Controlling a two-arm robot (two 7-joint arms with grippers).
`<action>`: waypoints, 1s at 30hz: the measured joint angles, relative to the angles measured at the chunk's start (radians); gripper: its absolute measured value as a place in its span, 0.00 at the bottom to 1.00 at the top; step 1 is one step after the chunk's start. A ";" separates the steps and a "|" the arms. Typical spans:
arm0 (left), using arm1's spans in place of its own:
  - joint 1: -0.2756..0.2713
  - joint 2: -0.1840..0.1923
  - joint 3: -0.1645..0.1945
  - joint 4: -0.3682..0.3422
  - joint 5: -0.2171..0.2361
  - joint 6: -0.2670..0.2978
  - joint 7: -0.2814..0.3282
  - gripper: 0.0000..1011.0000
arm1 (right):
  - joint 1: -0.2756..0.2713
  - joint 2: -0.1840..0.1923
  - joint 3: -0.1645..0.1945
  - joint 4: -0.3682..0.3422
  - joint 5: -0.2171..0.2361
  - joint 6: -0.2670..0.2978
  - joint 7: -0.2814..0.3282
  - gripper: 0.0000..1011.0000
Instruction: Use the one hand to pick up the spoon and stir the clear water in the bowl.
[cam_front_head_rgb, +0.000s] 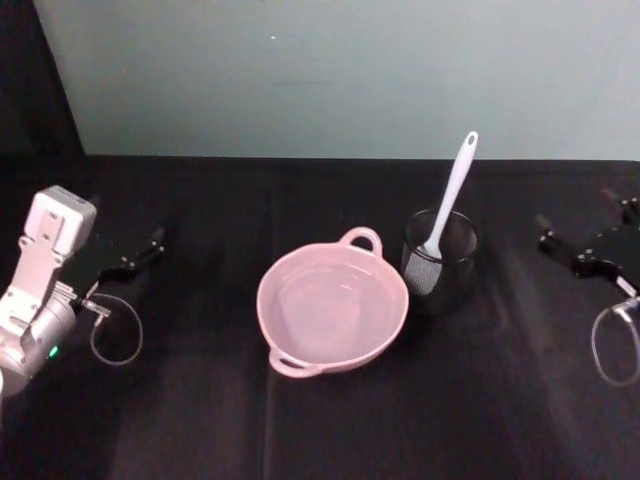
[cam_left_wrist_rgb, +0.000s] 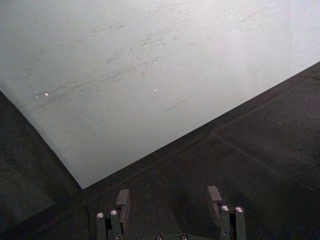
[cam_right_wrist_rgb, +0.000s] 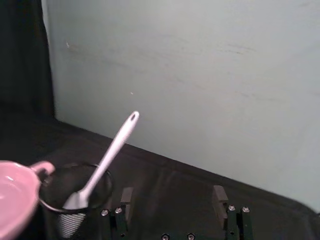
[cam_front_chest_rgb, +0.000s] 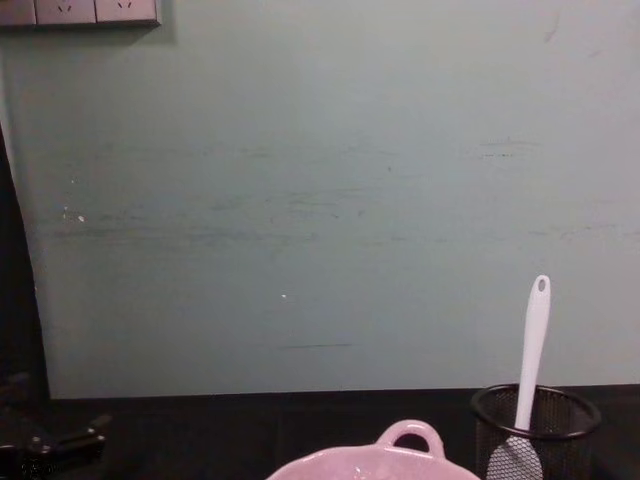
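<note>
The white spoon (cam_front_head_rgb: 447, 200) stands head-down in a black wire-mesh cup (cam_front_head_rgb: 440, 262), its handle leaning up and back; it also appears in the chest view as the spoon (cam_front_chest_rgb: 530, 350) and in the right wrist view as the spoon (cam_right_wrist_rgb: 107, 157). The pink bowl (cam_front_head_rgb: 385, 330) with clear water sits at the table's middle, just left of the cup. My left gripper (cam_front_head_rgb: 150, 243) rests open at the far left, well away from the bowl; its fingers (cam_left_wrist_rgb: 122, 202) hold nothing. My right gripper (cam_front_head_rgb: 545, 232) hovers open at the far right, apart from the cup, with empty fingers (cam_right_wrist_rgb: 218, 197).
A black cloth covers the table (cam_front_head_rgb: 200, 420). A pale green wall (cam_front_head_rgb: 340, 70) rises behind it. Cable loops (cam_front_head_rgb: 115, 335) hang beside each wrist. Bare cloth lies in front of the bowl and between the bowl and each arm.
</note>
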 joint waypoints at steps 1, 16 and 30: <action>0.000 0.000 0.000 0.000 0.000 0.000 0.000 1.00 | -0.018 0.005 0.026 -0.019 0.054 0.013 0.029 0.99; 0.000 0.000 0.000 0.000 0.000 0.000 0.000 1.00 | 0.052 -0.021 0.110 -0.030 0.529 0.375 0.260 0.99; 0.000 0.000 0.000 0.000 0.000 0.000 0.000 1.00 | 0.309 -0.107 -0.051 0.234 0.542 0.414 0.372 0.99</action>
